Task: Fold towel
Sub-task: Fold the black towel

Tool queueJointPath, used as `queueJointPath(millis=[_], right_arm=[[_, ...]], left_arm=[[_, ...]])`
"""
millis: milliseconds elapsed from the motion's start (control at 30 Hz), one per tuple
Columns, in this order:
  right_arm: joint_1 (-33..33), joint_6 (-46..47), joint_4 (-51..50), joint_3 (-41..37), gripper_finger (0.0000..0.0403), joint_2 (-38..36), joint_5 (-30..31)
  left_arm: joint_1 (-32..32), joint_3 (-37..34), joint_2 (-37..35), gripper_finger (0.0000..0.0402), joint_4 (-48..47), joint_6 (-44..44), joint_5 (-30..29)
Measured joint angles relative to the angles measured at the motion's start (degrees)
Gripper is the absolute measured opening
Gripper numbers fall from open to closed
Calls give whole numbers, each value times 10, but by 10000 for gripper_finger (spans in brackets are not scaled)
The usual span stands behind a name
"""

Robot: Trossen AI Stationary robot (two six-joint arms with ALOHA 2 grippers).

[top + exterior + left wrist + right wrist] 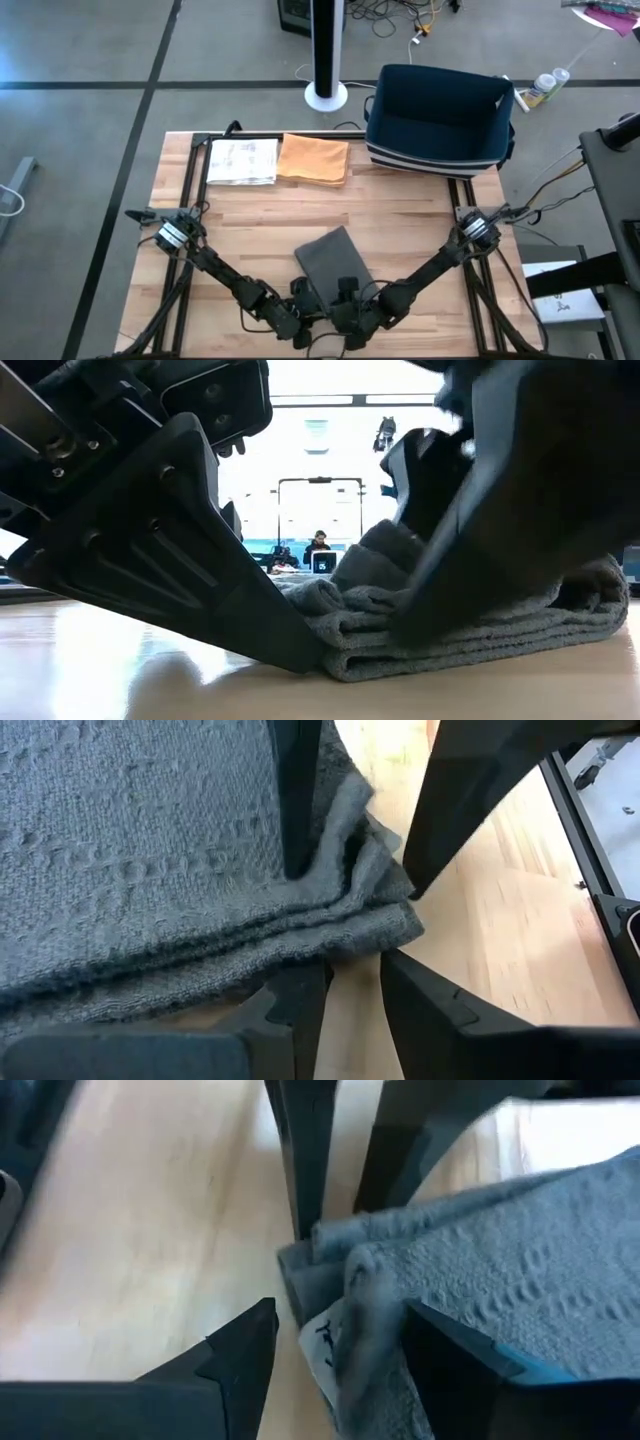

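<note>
A grey towel (333,262) lies folded in several layers on the wooden table (420,215), near its front edge. Both grippers stand at the towel's near end, pointing slantwise down. My left gripper (352,985) is at the near left corner, its fingers a little apart with bare wood between them. My right gripper (340,1350) is open around the near edge close to the same corner, where a white tag (322,1342) shows. In the low view the towel (470,625) lies bunched up between the two dark grippers and runs on to the right behind the right one. My left gripper touches the towel's folded near edge (318,645) with a fingertip that reaches down to the table; nothing is pinched between its fingers. My right gripper has one finger (295,840) resting on top of the towel near the corner and the other finger (450,830) beside the corner, off the cloth. The towel lies on the table with its near left corner rumpled.
At the far side stand a dark blue basket (440,115), a folded orange cloth (315,160) and a folded white cloth (242,162). Bare wood lies between them and the grey towel.
</note>
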Motion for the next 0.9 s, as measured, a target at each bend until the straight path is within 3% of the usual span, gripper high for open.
queueJointPath(millis=[333,767,900], right_arm=[[-1,8,0,1,160,-8,8],[-2,8,-7,1,20,-22,8],[-2,8,-11,1,10,-44,8]], left_arm=[[0,0,0,109,0,-2,0],[0,0,0,96,0,-4,0],[0,0,0,100,0,-6,0]])
